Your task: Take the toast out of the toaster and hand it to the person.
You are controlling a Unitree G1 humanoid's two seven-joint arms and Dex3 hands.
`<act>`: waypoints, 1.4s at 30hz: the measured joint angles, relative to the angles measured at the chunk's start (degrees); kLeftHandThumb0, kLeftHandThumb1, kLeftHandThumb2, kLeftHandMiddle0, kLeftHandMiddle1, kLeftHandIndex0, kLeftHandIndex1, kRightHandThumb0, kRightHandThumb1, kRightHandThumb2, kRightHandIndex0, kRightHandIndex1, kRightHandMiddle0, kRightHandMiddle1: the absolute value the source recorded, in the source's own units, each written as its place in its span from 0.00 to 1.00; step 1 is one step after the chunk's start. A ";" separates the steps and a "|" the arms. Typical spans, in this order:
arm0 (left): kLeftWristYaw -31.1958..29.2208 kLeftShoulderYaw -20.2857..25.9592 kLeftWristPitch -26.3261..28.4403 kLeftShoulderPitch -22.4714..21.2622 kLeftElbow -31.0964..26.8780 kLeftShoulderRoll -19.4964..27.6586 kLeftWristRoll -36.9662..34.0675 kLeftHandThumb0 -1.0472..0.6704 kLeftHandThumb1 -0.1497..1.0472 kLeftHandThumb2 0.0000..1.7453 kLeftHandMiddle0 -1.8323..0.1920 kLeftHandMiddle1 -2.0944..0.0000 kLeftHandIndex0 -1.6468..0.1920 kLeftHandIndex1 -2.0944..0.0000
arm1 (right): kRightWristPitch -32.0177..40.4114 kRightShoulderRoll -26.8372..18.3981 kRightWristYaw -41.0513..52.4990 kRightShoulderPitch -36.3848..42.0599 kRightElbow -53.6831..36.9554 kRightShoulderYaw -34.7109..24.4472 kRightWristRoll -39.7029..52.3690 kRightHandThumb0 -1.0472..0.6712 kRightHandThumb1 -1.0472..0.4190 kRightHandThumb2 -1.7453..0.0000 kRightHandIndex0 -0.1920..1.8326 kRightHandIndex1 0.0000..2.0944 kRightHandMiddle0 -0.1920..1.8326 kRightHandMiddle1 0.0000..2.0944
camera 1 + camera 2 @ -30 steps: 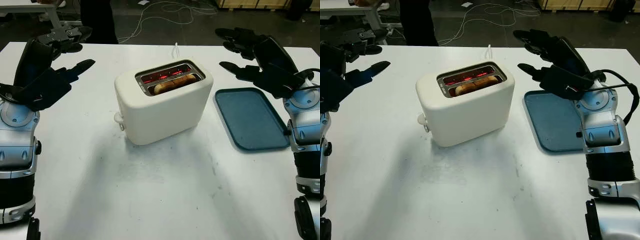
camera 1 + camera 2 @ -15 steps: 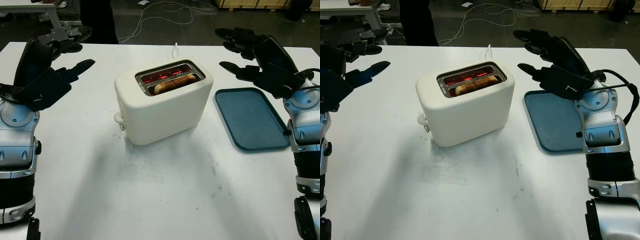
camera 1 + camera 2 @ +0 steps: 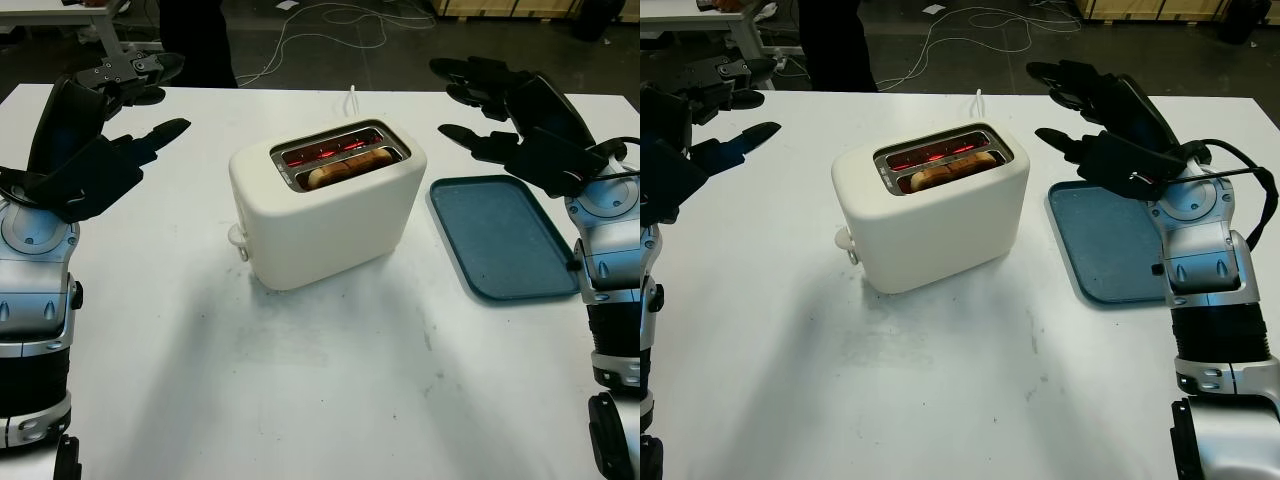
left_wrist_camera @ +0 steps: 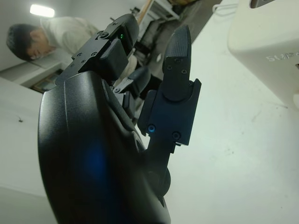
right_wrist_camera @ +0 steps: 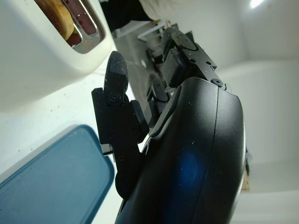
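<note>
We are looking down at a white table [image 3: 330, 400] where a cream toaster [image 3: 330, 225] is sitting near the middle, turned at a slight angle. Its 2 slots are glowing red inside, and the toast [image 3: 345, 168] is sitting down in the slot nearer to us, its browned top edge showing just below the metal rim. A small round knob is sticking out of the toaster's side toward our left arm, and a white cord is running from the toaster's far side to the table's far edge.

We are holding our left hand [image 3: 100, 150] up above the table's left side, well apart from the toaster; it is open and gripping nothing. In the left wrist view, 1 of its fingers [image 4: 175, 88] is pointing past the toaster's cream wall.

We are holding our right hand [image 3: 1110, 125] up at the right of the toaster, over the far end of a blue-grey tray [image 3: 1110, 245] that is lying flat on the table beside the toaster. This hand is open too, holding nothing.

Beyond the table's far edge, a person's dark legs [image 3: 200, 40] are standing on a dark floor with loose cables [image 3: 330, 30] lying across it.
</note>
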 measured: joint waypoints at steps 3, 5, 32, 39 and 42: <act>0.00 0.01 0.16 0.00 -0.02 0.00 -0.01 0.38 0.89 0.08 0.78 0.61 0.59 0.96 | 0.00 0.00 0.00 0.00 0.00 0.00 -0.04 0.49 0.09 0.80 0.30 0.00 0.30 0.00; 0.00 0.01 0.12 0.00 0.04 0.00 0.01 0.38 0.89 0.08 0.78 0.61 0.59 0.96 | 0.00 0.00 0.00 0.00 0.00 0.00 -0.04 0.49 0.09 0.80 0.30 0.00 0.30 0.00; 0.07 0.12 -0.47 0.02 0.38 0.00 -0.01 0.36 0.89 0.08 0.76 0.61 0.58 0.95 | 0.00 0.00 0.00 0.00 0.00 0.24 0.01 0.49 0.09 0.80 0.29 0.00 0.30 0.00; 0.07 0.12 -1.06 0.02 0.91 -0.01 -0.02 0.37 0.89 0.08 0.77 0.60 0.58 0.95 | -0.01 0.00 0.00 -0.01 0.00 0.36 -0.08 0.48 0.09 0.80 0.30 0.01 0.30 0.00; 0.07 0.16 -1.06 0.02 0.91 -0.39 -0.46 0.38 0.89 0.08 0.78 0.60 0.59 0.95 | -0.02 0.00 0.00 -0.01 0.00 0.36 -0.02 0.49 0.09 0.80 0.30 0.00 0.30 0.00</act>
